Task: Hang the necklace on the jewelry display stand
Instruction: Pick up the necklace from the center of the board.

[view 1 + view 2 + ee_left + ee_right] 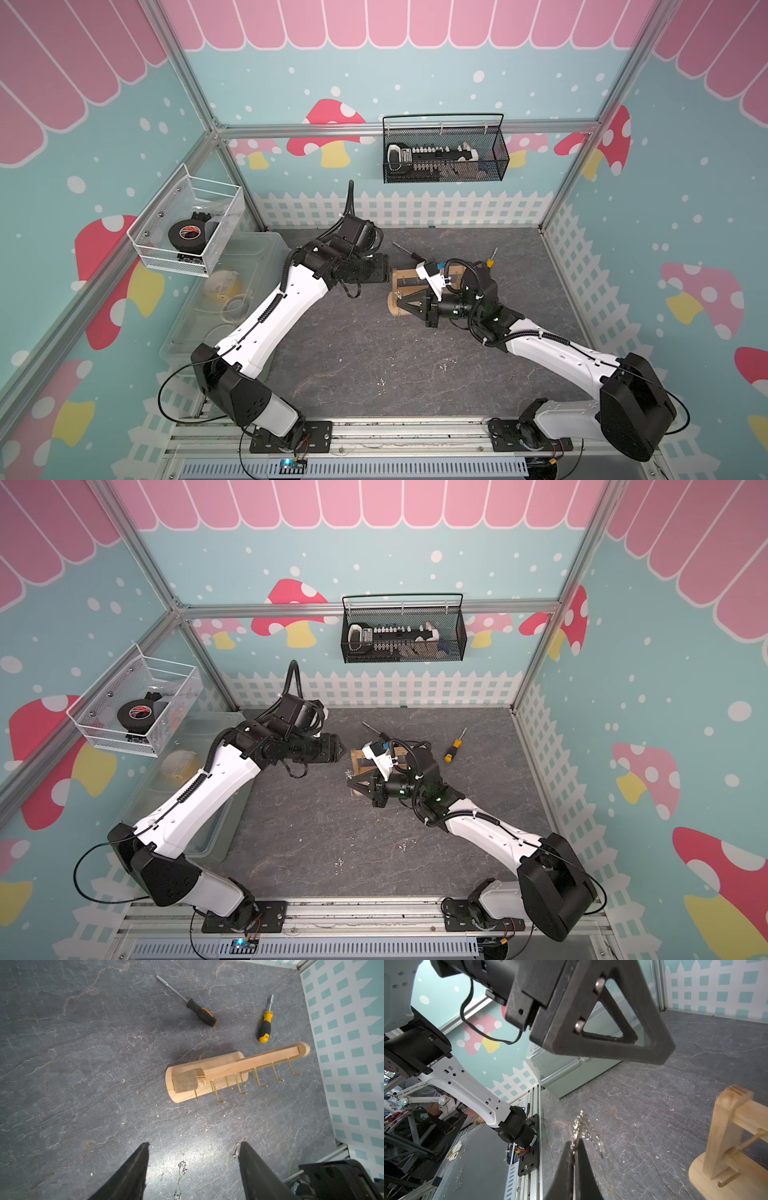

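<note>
Wooden jewelry display stand, one; two screwdrivers; left hand apart; right hand clamped on necklace.

Left arm: elbow bent, forearm reaching toward centre, wrist tilted steeply down. Left gripper wide open, nothing between fingertips. Right arm: reaching in from its base, wrist turned toward left arm. Right gripper clamped tight, necklace pinched at the very tips. Two grippers face each other, near but apart.
</note>
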Tool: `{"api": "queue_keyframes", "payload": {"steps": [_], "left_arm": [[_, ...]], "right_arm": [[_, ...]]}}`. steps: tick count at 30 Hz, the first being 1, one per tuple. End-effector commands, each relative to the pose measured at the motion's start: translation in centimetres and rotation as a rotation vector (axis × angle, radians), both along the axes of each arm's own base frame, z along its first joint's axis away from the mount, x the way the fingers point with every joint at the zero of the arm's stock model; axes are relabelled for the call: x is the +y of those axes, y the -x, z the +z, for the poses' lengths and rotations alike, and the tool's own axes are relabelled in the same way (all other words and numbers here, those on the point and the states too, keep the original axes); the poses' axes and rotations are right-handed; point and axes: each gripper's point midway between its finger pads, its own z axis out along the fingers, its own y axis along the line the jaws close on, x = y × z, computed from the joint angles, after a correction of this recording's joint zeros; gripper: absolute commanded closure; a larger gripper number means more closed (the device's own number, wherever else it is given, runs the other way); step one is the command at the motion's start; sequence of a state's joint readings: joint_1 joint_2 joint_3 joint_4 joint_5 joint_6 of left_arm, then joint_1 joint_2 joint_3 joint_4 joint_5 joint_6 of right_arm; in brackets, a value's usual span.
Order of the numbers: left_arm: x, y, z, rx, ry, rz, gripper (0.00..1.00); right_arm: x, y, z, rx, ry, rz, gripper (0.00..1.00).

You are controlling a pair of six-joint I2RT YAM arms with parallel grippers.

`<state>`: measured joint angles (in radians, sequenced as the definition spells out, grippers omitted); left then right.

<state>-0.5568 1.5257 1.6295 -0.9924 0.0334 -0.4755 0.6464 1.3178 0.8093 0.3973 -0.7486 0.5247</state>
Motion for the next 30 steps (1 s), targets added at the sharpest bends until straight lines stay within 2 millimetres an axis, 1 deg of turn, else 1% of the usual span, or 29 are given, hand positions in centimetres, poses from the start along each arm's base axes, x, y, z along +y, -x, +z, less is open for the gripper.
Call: {"api": "queue_keyframes", "payload": {"steps": [1,3,6,9,12,14,17,21,26,28,30], "left_arm": [[1.4,0.2,1.3,-0.087,0.028,0.070,0.34],[2.1,0.5,1.5,-0.119,0.050,0.096,0.34],[2.5,1.2,0.8,-0.099,0.057,0.089,0.34],[2.3,1.9,-0.8,-0.042,0.051,0.069,0.34],[2.7,2.3,-2.7,0.001,0.027,0.077,0.34],[2.6,2.6,-3.3,0.009,0.032,0.064,0.34],[1.4,3.0,-3.0,-0.032,0.116,0.004,0.38],[0.5,3.7,-2.5,-0.076,0.179,-0.060,0.48],[-2.3,4.8,-3.3,-0.073,0.213,-0.196,0.58],[-3.4,5.2,-3.7,-0.082,0.193,-0.245,0.60],[-3.9,5.1,-3.9,-0.088,0.191,-0.263,0.61]], "right_arm": [[-0.4,-1.4,0.7,0.013,-0.016,-0.047,1.00],[-0.9,-1.9,0.4,0.021,-0.007,-0.062,1.00],[-1.5,-2.4,0.1,0.029,0.001,-0.080,1.00],[-2.2,-3.0,-0.1,0.036,0.004,-0.099,1.00],[-2.7,-3.5,0.0,0.039,0.002,-0.115,1.00],[-3.2,-3.9,0.1,0.043,-0.001,-0.128,1.00],[-4.0,-4.6,0.0,0.052,-0.001,-0.158,1.00],[-4.9,-5.8,0.2,0.061,-0.007,-0.188,1.00],[-5.1,-7.0,1.0,0.064,-0.011,-0.206,1.00],[-5.3,-7.5,1.5,0.063,-0.013,-0.218,1.00],[-5.4,-8.0,1.9,0.060,-0.010,-0.232,1.00]]}}
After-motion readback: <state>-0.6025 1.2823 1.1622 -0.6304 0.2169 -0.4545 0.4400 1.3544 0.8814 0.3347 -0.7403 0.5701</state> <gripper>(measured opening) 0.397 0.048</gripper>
